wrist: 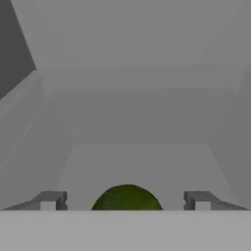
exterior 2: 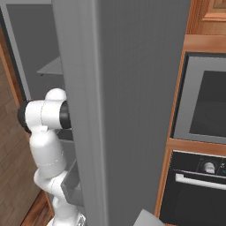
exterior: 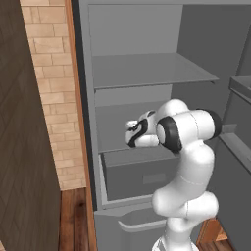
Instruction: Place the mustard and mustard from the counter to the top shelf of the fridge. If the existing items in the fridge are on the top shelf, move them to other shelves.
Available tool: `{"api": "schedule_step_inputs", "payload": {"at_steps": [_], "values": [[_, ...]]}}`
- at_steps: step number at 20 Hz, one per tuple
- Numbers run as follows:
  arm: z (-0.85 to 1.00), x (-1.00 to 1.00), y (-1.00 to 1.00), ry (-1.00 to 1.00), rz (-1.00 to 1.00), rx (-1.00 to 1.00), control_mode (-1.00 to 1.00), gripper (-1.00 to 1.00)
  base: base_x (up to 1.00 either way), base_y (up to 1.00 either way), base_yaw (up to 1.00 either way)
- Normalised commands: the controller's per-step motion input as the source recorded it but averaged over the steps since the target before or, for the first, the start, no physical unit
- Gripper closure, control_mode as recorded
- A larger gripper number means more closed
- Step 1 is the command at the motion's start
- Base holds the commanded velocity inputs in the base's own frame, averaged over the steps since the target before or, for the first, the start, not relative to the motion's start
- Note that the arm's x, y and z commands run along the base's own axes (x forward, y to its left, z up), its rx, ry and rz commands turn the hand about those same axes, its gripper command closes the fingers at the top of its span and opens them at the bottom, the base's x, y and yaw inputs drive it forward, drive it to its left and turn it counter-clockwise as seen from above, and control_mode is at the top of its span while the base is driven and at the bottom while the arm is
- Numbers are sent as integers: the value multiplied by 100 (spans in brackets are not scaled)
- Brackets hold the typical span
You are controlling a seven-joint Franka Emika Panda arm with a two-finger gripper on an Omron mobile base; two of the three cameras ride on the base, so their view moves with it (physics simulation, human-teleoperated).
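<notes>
A dark green ball (wrist: 126, 198), one of the existing items, rests on a grey shelf floor between my gripper's (wrist: 125, 201) fingertips (wrist: 51, 200). The jaws stand wide apart, with a gap on each side of the ball, so the gripper is open. In the left base view my hand (exterior: 138, 132) reaches into the fridge (exterior: 86, 98) over the lower shelf (exterior: 112, 132), just above the grey drawer (exterior: 142, 174). The top shelf (exterior: 152, 71) above it is bare. The mustard and the counter are out of view.
The open fridge door (exterior 2: 123, 110) rises close on the right of the arm. Beyond it stands a wall oven (exterior 2: 203, 106) in wooden casing. A brick wall (exterior: 54, 88) and a dark panel (exterior: 24, 147) flank the fridge on the left.
</notes>
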Motion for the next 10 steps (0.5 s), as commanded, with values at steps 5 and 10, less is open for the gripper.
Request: {"api": "schedule_step_inputs", "payload": {"at_steps": [5, 10], "values": [[98, -66, 0, 3, -3, 0, -100, -100, 0, 0, 0], [100, -100, -12, 0, 0, 4, -100, -100, 0, 0, 0]]}}
